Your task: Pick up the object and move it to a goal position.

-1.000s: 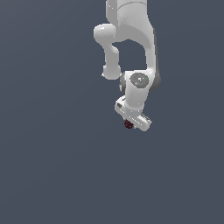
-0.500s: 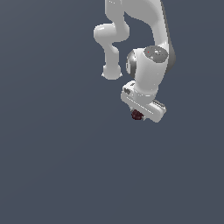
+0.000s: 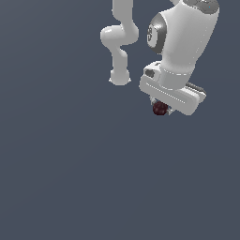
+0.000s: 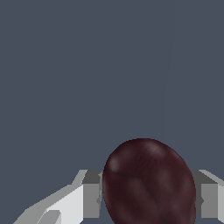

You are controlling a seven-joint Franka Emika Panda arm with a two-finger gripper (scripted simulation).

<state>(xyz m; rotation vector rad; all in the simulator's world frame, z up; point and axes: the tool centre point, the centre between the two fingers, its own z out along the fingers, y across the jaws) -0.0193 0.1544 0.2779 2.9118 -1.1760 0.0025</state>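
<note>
Count: one white arm, one tool, one object, a dark maroon egg-shaped ball. Tool is closed on the object, which sits between two grey fingers in the wrist view and hangs under the wrist toward the exterior view's upper right, against plain grey-blue background. Fingers are mostly hidden in the exterior view, the arm is cropped at the frame top, and no writing is legible.

Arm bent downward, hand clamped shut
</note>
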